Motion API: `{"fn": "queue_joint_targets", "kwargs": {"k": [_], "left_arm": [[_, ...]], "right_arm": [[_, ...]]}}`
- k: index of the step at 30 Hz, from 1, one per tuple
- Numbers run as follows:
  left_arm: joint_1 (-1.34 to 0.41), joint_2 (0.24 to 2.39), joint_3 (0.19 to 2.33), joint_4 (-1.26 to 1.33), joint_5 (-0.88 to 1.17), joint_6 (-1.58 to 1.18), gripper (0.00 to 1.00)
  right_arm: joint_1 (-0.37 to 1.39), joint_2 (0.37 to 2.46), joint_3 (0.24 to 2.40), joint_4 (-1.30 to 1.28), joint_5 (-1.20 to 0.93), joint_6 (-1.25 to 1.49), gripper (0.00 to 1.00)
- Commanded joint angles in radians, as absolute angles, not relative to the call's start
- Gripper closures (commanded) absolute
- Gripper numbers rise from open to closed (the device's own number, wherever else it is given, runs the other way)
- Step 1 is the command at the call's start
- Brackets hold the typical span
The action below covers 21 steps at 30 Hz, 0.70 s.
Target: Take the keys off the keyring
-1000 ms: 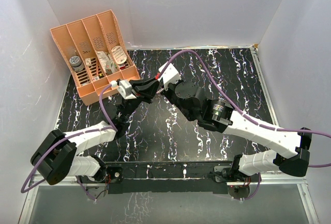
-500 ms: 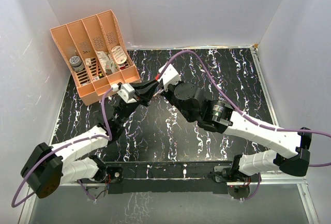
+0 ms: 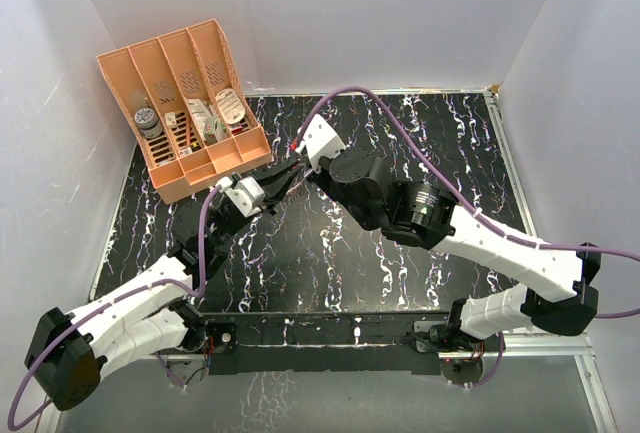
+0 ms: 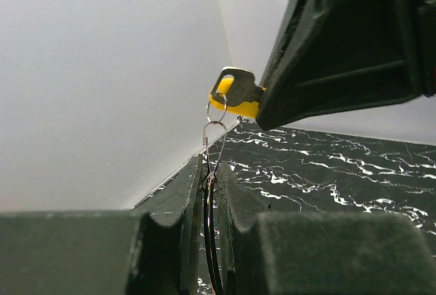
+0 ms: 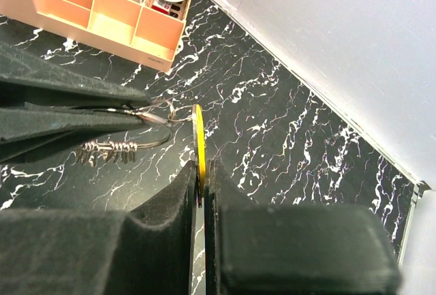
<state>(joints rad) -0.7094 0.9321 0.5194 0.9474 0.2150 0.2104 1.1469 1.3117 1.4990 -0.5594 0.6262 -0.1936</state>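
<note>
My left gripper point(image 4: 210, 167) is shut on the keyring point(image 4: 212, 146), a thin silvery wire loop pinched edge-on between its pads. The wire runs up to a small link on the yellow key point(image 4: 230, 97). My right gripper point(image 5: 202, 167) is shut on that yellow key point(image 5: 199, 135), which it holds on edge. The keyring point(image 5: 151, 119) stretches from the key to the left fingers point(image 5: 61, 121), and a small coiled piece point(image 5: 109, 150) hangs below. In the top view the two grippers, left point(image 3: 276, 186) and right point(image 3: 298, 167), meet above the mat. The black key shows against the yellow one.
An orange divided organiser point(image 3: 180, 103) with small items stands at the back left of the black marbled mat point(image 3: 420, 133); it also shows in the right wrist view point(image 5: 102, 16). White walls enclose the mat on three sides.
My left arm has drawn back toward the near left, and its gripper has shifted a little left and nearer. The right gripper has followed slightly left. Both grips are unchanged.
</note>
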Motion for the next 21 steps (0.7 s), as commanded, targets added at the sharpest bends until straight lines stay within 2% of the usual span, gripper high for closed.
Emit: {"fn": "queue_joint_targets", "kwargs": {"k": [1, 10, 21], "left_arm": [[-0.698, 0.876, 0.554, 0.793, 0.356, 0.270, 1.00], [-0.699, 0.834, 0.577, 0.726, 0.511, 0.247, 1.00], [-0.698, 0.893, 0.581, 0.805, 0.320, 0.194, 1.00]], "right_arm": [[1.134, 1.303, 1.625, -0.564, 0.738, -0.215, 1.00], [1.134, 1.339, 1.677, -0.608, 0.705, -0.209, 1.00], [1.138, 1.317, 1.666, -0.604, 0.638, -0.194, 1.00]]}}
